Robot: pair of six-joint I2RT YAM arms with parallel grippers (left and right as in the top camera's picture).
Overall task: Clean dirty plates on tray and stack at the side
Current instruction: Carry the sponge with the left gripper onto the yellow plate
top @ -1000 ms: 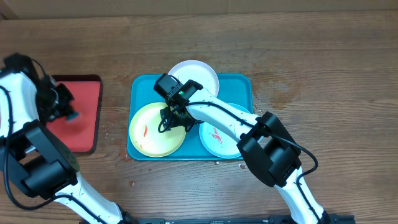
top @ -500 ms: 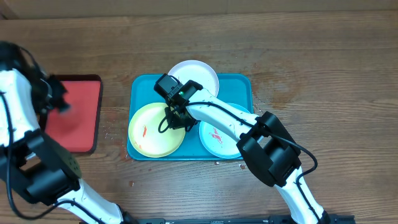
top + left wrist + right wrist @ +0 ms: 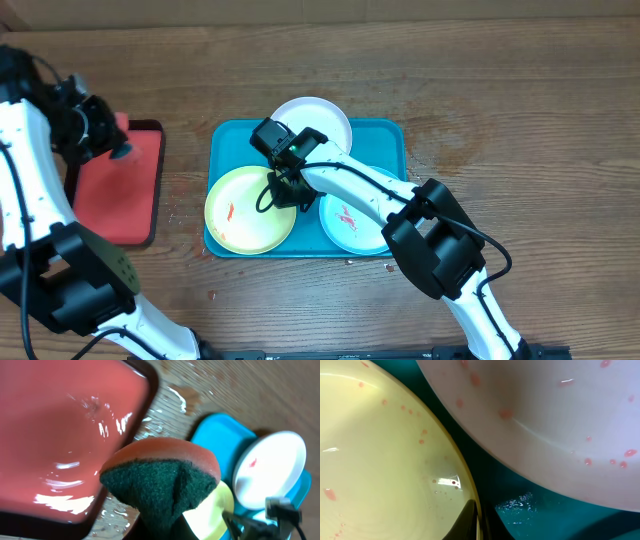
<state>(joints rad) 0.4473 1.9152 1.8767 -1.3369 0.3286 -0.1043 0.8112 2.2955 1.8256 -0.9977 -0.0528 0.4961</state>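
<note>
Overhead, we see a wood-grain table (image 3: 500,80) bearing a rounded teal plastic tray (image 3: 392,135). In it lie three smooth round plates: a white plate (image 3: 325,118) overhanging the far rim, a yellow-green plate (image 3: 235,210) and a mint plate (image 3: 350,225), both smeared red. The right gripper (image 3: 284,188) meets the yellow-green plate's edge. The left gripper (image 3: 108,148) hangs over a flat red tray (image 3: 130,205) beside the teal one.

Left wrist view: the gripper pinches a sponge (image 3: 160,475) into a fold, orange foam over coarse dark-green scourer, above the glossy, wet red tray.

Right wrist view: dark fingertips (image 3: 467,522) are pressed together on the yellow-green plate's thin rim; the pink-speckled white plate sits beside it.
</note>
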